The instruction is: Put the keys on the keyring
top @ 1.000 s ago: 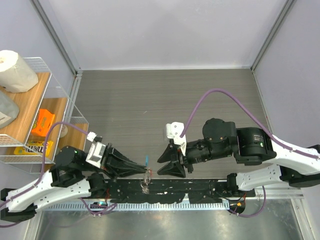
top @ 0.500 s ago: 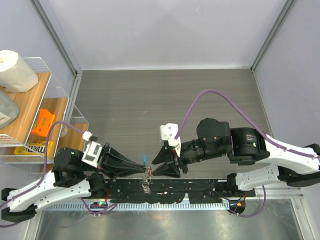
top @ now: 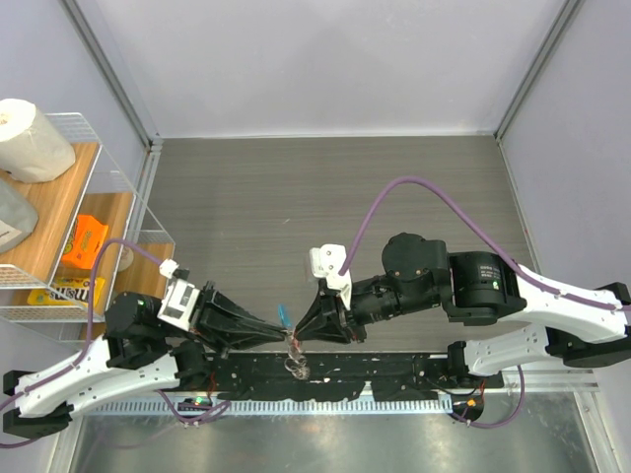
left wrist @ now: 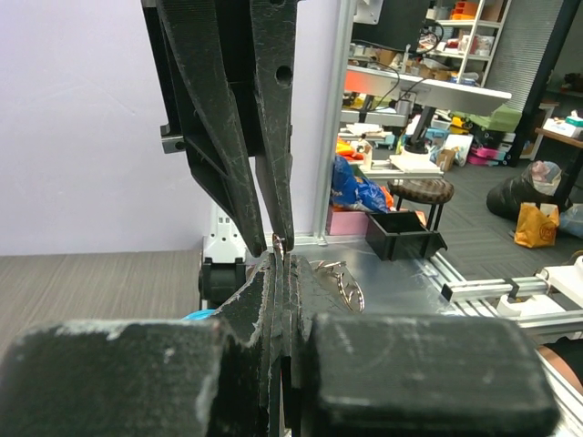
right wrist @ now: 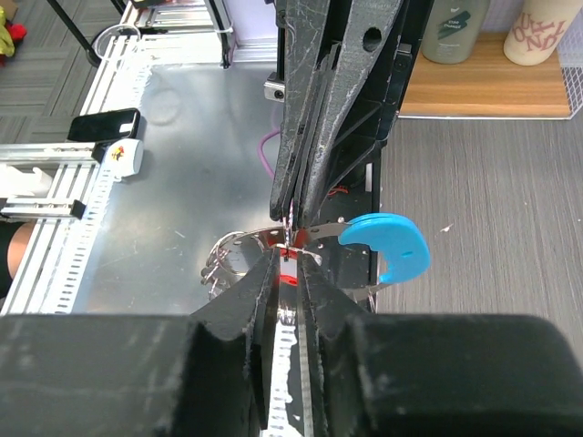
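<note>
At the left of the top view a wire rack point(top: 118, 187) holds a paper roll point(top: 30, 138) on its upper wooden shelf and an orange item point(top: 87, 239) and a yellow packet point(top: 69, 291) lower down. Both arms meet tip to tip at the near edge of the table point(top: 345, 187). The left gripper point(top: 287, 338) points right and the right gripper point(top: 302, 337) points left. The keyring point(top: 295, 362) hangs just near of the tips, its blue tag point(top: 285, 315) just far of them.

In the left wrist view both pairs of fingers come together at one point, the left pair pressed close, the right pair still slightly apart. Chain loops show just to the right.

In the right wrist view the left fingers pinch the tag's metal link. The crescent lies flat, its horns curling toward the camera and its link running left to the tips. The chain loops out to the left. A red speck of the key point(right wrist: 288, 252) sits between the right fingers, which are closing on it. It is too small to tell which way its blade points.
</note>
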{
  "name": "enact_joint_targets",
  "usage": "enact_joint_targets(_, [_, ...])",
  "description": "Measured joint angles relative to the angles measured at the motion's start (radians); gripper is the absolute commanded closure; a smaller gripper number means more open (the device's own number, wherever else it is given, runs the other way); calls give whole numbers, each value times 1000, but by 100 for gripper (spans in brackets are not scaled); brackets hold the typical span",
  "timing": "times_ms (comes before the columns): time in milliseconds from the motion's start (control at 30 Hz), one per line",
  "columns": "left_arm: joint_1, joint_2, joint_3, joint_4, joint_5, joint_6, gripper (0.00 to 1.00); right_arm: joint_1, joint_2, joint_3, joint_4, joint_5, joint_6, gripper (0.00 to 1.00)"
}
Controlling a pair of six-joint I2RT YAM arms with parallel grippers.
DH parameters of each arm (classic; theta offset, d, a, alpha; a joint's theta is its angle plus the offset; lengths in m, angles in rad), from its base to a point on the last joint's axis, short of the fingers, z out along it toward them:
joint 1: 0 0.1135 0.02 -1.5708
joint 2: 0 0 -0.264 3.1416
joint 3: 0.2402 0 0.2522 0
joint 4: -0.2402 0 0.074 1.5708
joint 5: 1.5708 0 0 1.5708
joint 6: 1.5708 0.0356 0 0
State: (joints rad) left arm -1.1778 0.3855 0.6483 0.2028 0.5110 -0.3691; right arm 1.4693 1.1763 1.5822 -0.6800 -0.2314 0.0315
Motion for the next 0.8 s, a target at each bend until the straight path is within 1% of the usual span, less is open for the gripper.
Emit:
enact_joint_targets(67, [0, 0, 0, 3, 3, -1, 100, 0, 1, 0, 0, 0, 0, 90])
enact_joint_targets(100, [0, 0, 0, 5, 4, -2, 100, 0, 2, 1, 0, 0, -1, 94])
enact_joint_targets(400, [0, -10, -8, 21, 1, -13, 100, 0, 2, -2, 15, -19, 1, 94])
enact_joint_targets(800, [0, -25, -18, 26, -13, -14, 100, 0, -16, -64, 68, -39, 2, 94])
